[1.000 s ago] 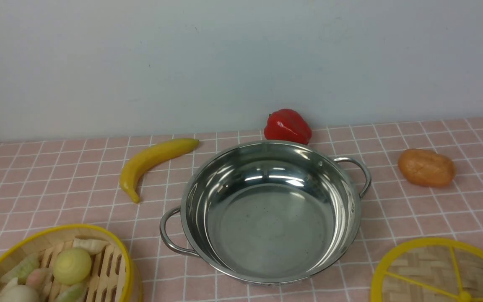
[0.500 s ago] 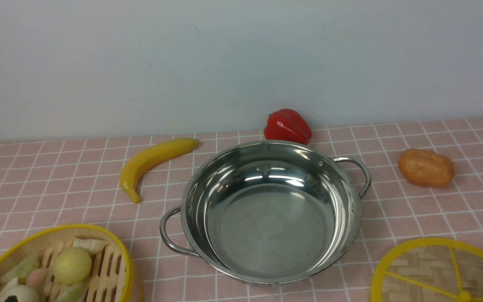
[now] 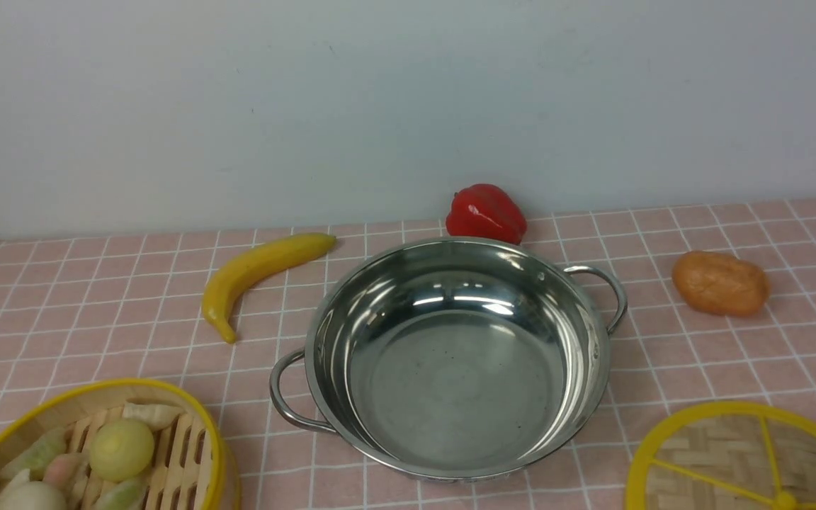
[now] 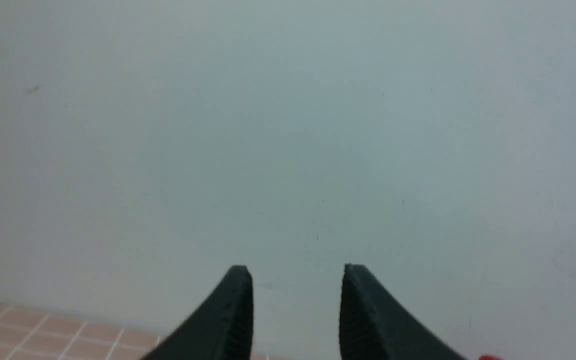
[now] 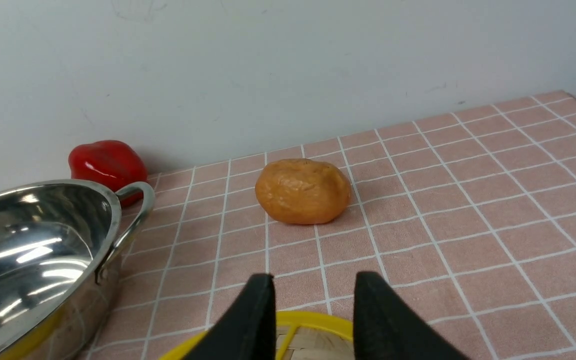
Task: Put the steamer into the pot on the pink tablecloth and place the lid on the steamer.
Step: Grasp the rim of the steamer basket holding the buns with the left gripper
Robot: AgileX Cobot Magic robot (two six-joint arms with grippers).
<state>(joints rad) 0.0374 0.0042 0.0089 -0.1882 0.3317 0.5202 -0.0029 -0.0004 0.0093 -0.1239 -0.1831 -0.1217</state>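
The steamer (image 3: 125, 386), a bamboo basket with a yellow rim and pale toy buns inside, sits at the front left of the pink tablecloth (image 3: 96, 312). The empty steel pot (image 3: 450, 368) stands in the middle and also shows in the right wrist view (image 5: 33, 240). The woven lid (image 3: 741, 460) lies flat at the front right. Neither gripper shows in the front view. My left gripper (image 4: 296, 270) is open and empty, facing the wall. My right gripper (image 5: 314, 277) is open and empty, well above the table, short of the far rim of the lid (image 5: 313, 317).
A yellow banana (image 3: 256, 273) lies left of the pot. A red pepper (image 3: 486, 212) sits behind it against the wall. An orange potato-like lump (image 3: 720, 283) lies to the right, straight ahead of the right gripper (image 5: 302, 191).
A small dark tip showed at the bottom left edge of the front view half a second ago and is gone now. Nothing on the cloth has moved.
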